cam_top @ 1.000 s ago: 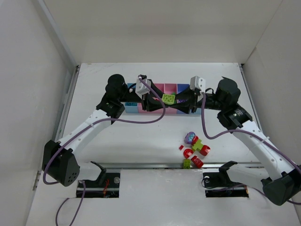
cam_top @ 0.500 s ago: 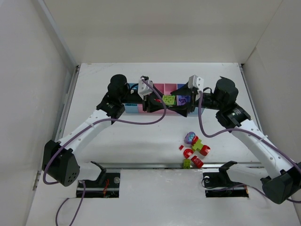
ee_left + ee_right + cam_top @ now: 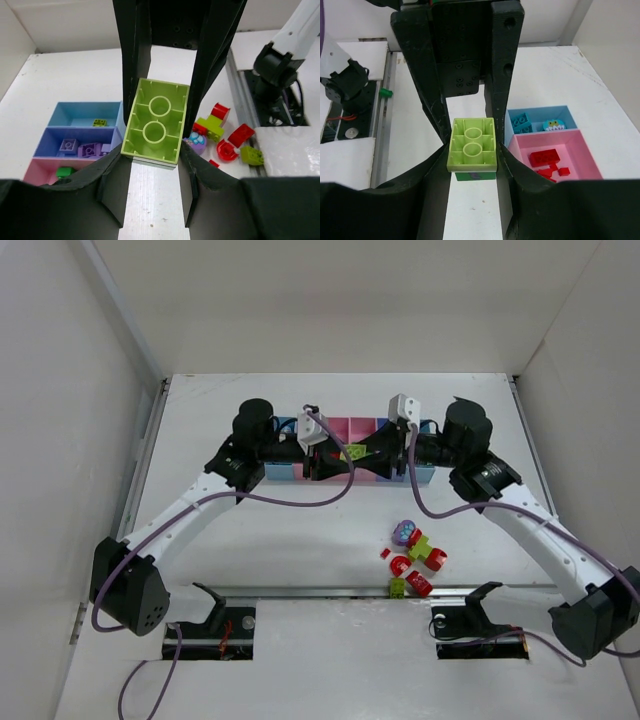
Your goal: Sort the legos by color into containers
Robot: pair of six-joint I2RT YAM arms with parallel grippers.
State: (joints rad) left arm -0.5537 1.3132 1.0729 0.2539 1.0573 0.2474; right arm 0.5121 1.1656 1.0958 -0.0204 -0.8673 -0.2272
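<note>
Legos [image 3: 412, 558]: some lie loose in a small pile near the front right of the tabletop [image 3: 300, 530]. One yellow-green brick [image 3: 355, 452] hangs in the air over the middle of the containers [image 3: 283, 471], shared between your two arms.
Left gripper [image 3: 152, 155]: jaws clamped on one end of the brick.
Right gripper [image 3: 472, 162]: jaws closed against the other end, touching both its sides.
Step in hand: by the look of it, you are pulling a stacked pair apart. The right wrist view shows a darker green layer [image 3: 472, 176] beneath the yellow-green one.
Doing it well: keep one grip firm and peel the halves apart with a tilt rather than a straight tug. Stay over the bins so a slipped piece drops in rather than bouncing off.
Likely drop: the light-blue end bin [image 3: 75, 112] holds a small yellow-green piece, and a green one sits in the pink bin [image 3: 40, 175].
Room: plain white walls [image 3: 60, 390] close in on three sides.
Surface: the tabletop is white and flat, with a metal rail [image 3: 300, 592] along its near edge.
Bins: the joined row sits at the far middle, with both arms reaching over it.
Pile: red, yellow-green and purple pieces lie touching one another, well apart from the bins.
</note>
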